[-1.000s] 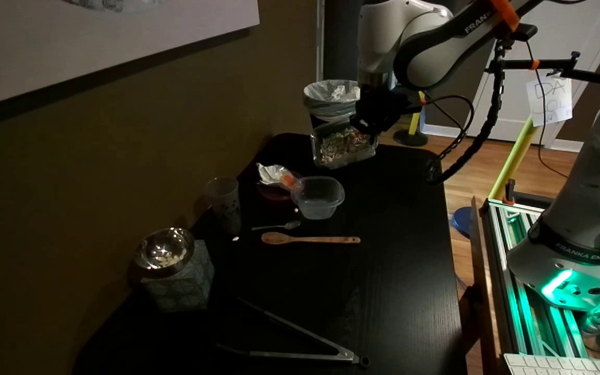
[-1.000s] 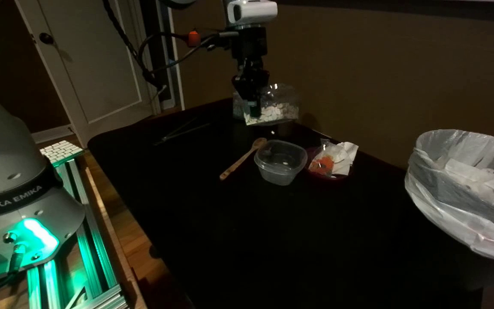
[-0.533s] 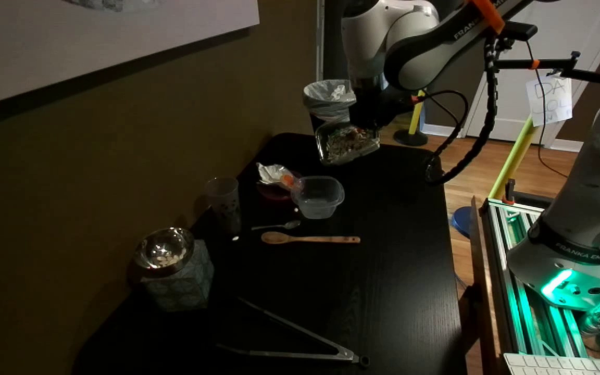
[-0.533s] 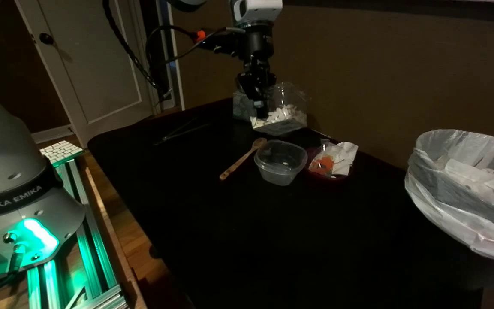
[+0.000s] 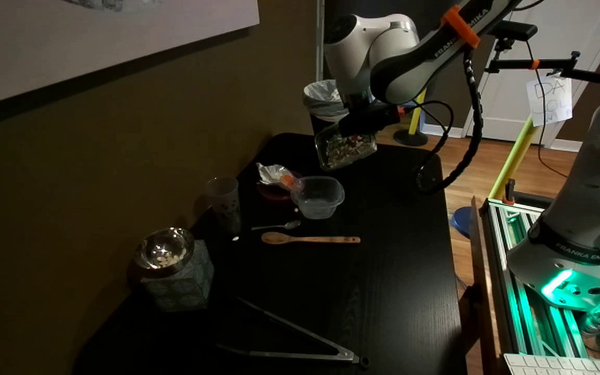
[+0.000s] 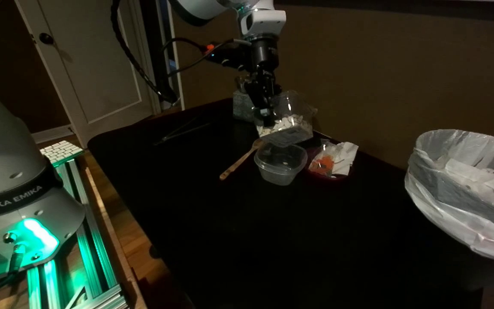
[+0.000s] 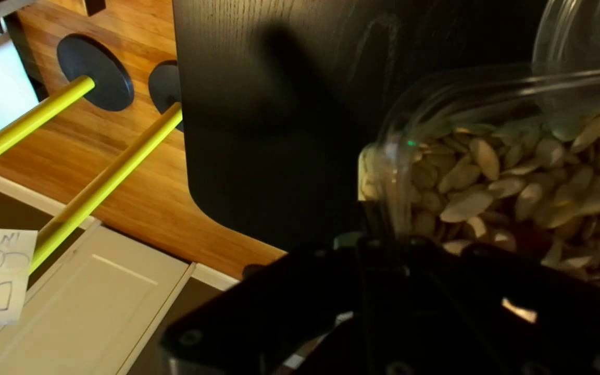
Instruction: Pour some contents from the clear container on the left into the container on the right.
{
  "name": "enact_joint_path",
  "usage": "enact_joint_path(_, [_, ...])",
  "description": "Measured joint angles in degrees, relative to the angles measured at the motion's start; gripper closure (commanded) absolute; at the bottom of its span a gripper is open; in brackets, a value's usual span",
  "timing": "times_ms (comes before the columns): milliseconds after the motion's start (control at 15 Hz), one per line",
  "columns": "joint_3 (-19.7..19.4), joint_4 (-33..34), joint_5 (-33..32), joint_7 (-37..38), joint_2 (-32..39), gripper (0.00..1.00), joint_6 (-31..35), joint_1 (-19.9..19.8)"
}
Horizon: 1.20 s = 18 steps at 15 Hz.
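My gripper is shut on the wall of a clear container that holds pale seeds. In the wrist view, my gripper pinches the wall beside the seeds. The held container is tilted and in the air. A second clear container stands upright on the black table; it looks nearly empty, with a small pale spot inside in an exterior view. The held container is above it in both exterior views. Part of the standing container's rim shows in the wrist view.
A dark red bowl with wrappers stands beside the standing container. A wooden spoon, a small spoon, a tall cup and tongs are on the table. A metal bowl sits on a box. A lined bin is beyond the table.
My gripper and the held container have moved lower and closer to the standing container. The held container's tilt has changed. The standing container has not moved.
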Motion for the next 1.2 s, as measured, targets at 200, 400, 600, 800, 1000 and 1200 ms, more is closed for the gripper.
enact_joint_path(200, [-0.2, 1.6, -2.5, 2.6, 2.2, 1.0, -3.3, 1.6])
enact_joint_path(400, [-0.5, 3.1, -3.8, 4.0, 4.1, 1.0, -5.2, 3.0])
enact_joint_path(600, [-0.7, 4.6, -5.0, 4.9, 5.8, 1.0, -6.4, 4.1])
enact_joint_path(800, [-0.8, 6.2, -8.5, 7.2, 7.3, 1.0, -9.3, 5.6])
enact_joint_path(1000, [-0.8, 7.6, -10.5, 8.5, 8.6, 1.0, -12.2, 7.3])
enact_joint_path(1200, [-0.8, 8.8, -11.3, 8.8, 9.9, 1.0, -13.9, 8.2])
